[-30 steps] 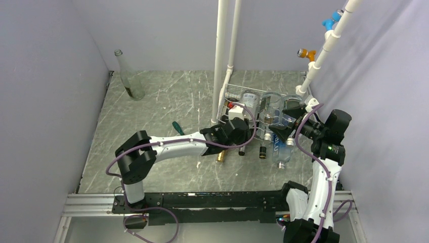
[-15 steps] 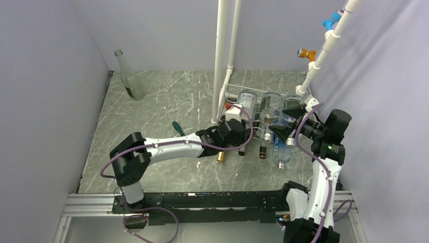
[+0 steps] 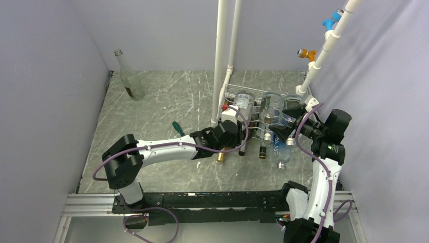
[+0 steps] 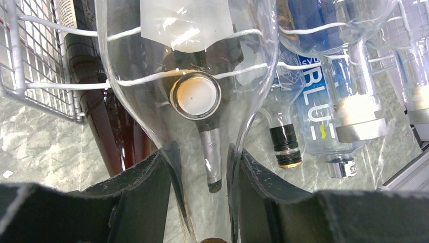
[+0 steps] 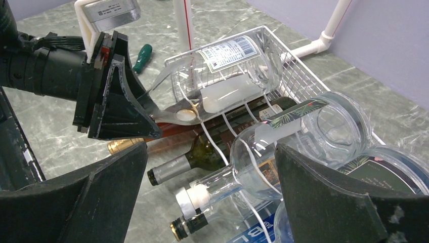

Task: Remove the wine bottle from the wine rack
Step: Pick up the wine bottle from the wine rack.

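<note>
Left tool (image 4: 201,188) pinches neck of wine bottle (image 4: 188,66).

Left tool (image 4: 200,159) clamped, arm outstretched; right tool (image 5: 210,164) spread wide.

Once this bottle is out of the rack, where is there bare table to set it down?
Best bet: the wide bare stretch of table between the upright clear bottle, the green screwdriver and the white pipes. Crowded: in front of the wine rack, where bottle necks stick out.
</note>
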{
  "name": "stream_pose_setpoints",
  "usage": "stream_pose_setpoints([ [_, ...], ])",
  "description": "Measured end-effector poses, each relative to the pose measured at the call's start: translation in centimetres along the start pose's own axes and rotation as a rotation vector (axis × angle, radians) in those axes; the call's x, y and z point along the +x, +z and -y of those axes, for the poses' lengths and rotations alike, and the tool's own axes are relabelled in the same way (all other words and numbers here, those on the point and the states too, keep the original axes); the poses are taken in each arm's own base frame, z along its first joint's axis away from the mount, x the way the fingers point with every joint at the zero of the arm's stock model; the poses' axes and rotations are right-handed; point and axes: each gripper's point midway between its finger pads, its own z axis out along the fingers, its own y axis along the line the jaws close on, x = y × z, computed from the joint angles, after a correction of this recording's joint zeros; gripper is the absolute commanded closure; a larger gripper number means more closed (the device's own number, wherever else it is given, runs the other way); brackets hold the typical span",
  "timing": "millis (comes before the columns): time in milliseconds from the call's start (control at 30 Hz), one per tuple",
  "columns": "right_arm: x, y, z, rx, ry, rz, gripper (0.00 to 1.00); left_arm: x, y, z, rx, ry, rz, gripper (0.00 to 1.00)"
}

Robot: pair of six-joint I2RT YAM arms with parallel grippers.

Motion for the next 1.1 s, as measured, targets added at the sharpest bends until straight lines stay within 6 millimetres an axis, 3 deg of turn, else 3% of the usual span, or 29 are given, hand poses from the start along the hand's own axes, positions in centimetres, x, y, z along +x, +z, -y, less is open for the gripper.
stream_pose_setpoints([
  [300,0.1,0.0,0.1,-0.001,0.005,-0.002,0.0,0.6,-1.0,-0.1,0.045,0.029,-0.013,1.0],
  [1100,0.2,0.0,-0.1,-0.01,0.0,-0.004,0.0,1.8,-6.4,-0.6,0.195,0.031,-0.056,1.0],
])
